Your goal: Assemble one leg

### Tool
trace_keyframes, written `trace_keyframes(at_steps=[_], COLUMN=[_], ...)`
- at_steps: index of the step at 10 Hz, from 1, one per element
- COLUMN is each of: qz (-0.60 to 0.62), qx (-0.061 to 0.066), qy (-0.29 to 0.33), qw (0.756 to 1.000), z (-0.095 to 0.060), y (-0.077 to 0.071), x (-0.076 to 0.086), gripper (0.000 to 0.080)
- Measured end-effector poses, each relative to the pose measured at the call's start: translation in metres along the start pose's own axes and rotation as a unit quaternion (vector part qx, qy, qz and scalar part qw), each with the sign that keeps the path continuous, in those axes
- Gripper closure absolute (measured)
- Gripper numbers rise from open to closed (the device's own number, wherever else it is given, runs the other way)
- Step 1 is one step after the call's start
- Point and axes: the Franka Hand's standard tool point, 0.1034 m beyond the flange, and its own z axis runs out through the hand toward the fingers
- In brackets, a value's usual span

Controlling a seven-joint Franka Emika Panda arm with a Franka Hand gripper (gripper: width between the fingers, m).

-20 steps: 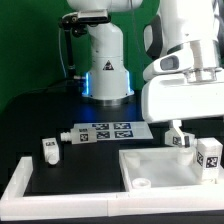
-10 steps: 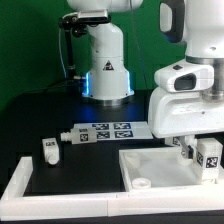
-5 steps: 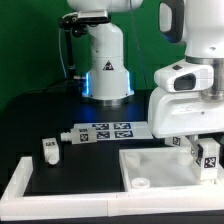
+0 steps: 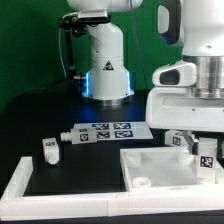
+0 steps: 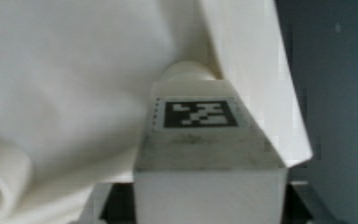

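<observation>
**Base:** Gripper state?
**Me:** I read the two-finger gripper (image 5: 201, 207) as clamped on the leg (image 5: 201, 140), a stubby white plastic peg with a black-and-white square tag. Dark fingers (image 5: 112, 205) sit against both its sides in my wrist view.
**Base:** Where is it?
**Me:** At the edge of the large square white panel (image 4: 165, 165), exterior view's right. A second tagged white peg (image 4: 48, 150) lies on the black table (image 4: 95, 160), well apart, exterior view's left.

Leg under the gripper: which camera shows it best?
The wrist view: the leg and its tag fill the frame close up. The exterior view shows the leg small, near its right edge, tag barely readable.
</observation>
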Motion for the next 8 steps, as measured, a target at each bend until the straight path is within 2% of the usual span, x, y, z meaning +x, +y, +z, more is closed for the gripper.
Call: trace_keyframes(at_steps=[2,3,5,7,8], qz=[0.112,0.187,0.235,0.316,0.413], qx=[-0.001,0.004,0.002,0.002,0.006], qy=[-0.001,-0.006,-0.008,-0.012,-0.02], qw=[0.994,0.982,0.972,0.949,0.911], z=[0.0005,0.0006,0.0011,0.0013,0.0018], y=[0.0011,0.0033,0.0046,0.0058,0.0072], x=[0.0014,0.0026,0.0023,0.0015,0.0001], gripper=[0.0514,0.0514,0.0514,0.0514,0.0514])
